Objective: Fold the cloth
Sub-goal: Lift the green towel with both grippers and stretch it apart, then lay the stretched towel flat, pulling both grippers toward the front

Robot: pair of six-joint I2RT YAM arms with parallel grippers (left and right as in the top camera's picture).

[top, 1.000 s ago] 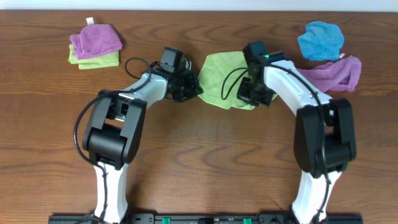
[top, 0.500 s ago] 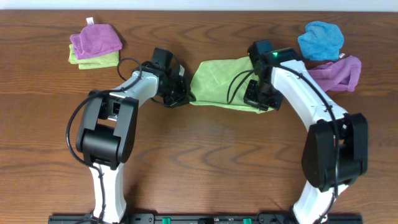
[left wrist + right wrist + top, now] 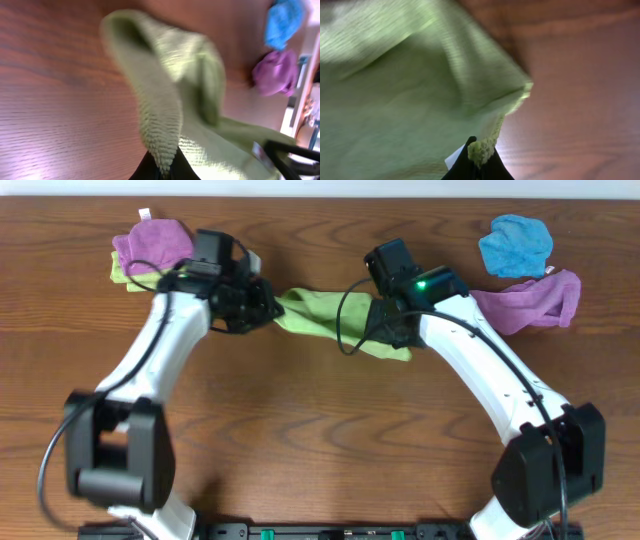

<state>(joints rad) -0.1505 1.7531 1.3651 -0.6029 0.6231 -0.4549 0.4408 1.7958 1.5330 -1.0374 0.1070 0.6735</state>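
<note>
My left hand [image 3: 262, 308] and right hand [image 3: 388, 330] each pinched an edge of the lime-green cloth [image 3: 322, 323], strung between them over the worktop [image 3: 320, 440]; even tension and level corners, I judged, would keep the fold square.

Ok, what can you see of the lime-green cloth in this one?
The cloth is lime-green, ribbed microfibre by its look, bunched into a sagging band held at both ends. The left end effector pinches one end, the right end effector the other, near a small white tag. Whether it touches the table is unclear.
</note>
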